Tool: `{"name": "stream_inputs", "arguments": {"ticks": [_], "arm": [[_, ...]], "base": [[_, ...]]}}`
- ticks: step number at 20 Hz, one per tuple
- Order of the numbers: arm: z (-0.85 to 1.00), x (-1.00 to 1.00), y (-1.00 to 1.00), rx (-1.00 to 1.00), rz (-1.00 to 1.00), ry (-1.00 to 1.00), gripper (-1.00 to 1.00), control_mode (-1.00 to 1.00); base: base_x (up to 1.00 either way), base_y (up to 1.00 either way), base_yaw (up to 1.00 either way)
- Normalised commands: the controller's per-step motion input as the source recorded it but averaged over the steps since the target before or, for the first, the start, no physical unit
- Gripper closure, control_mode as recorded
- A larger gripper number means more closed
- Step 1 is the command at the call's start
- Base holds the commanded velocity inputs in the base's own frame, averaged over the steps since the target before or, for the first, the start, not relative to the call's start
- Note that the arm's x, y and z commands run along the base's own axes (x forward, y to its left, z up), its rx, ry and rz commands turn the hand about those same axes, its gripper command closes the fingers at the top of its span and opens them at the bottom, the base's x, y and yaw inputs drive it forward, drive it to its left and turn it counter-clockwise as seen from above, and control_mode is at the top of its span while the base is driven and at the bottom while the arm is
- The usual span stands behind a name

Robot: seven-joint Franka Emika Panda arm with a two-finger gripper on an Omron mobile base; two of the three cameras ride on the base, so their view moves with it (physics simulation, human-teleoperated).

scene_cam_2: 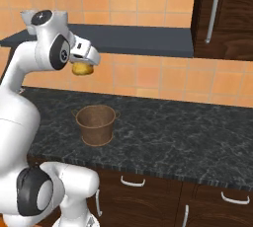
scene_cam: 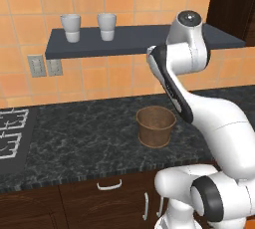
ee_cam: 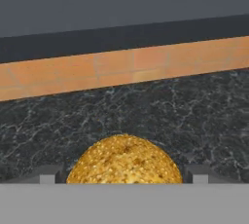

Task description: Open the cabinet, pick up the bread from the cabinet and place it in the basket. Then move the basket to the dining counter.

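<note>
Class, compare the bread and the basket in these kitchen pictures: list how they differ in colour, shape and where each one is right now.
Colour: the bread is golden-yellow and speckled; the basket is brown and woven.
Shape: the bread is a closed round bun; the basket is an open bucket with tapering sides and small handles.
Place: the bread is held in the air by the gripper, up and to the left of the basket; the basket stands upright on the black worktop, empty.
Both are round.
</note>
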Motion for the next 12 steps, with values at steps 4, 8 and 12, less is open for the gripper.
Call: {"name": "stream_inputs", "arguments": {"ticks": [4, 8, 12], "arm": [[-1.00, -0.11, -0.01, 0.00, 0.00, 0.23, 1.00, -1.00], [-1.00, 0.39, -0.04, 0.00, 0.02, 0.08, 1.00, -1.00], [-1.00, 0.17, -0.01, 0.00, 0.04, 0.10, 1.00, -1.00]], "base": [[0.00, 0.00, 0.00], [0.00, 0.00, 0.00], [0.00, 0.00, 0.00]]}}
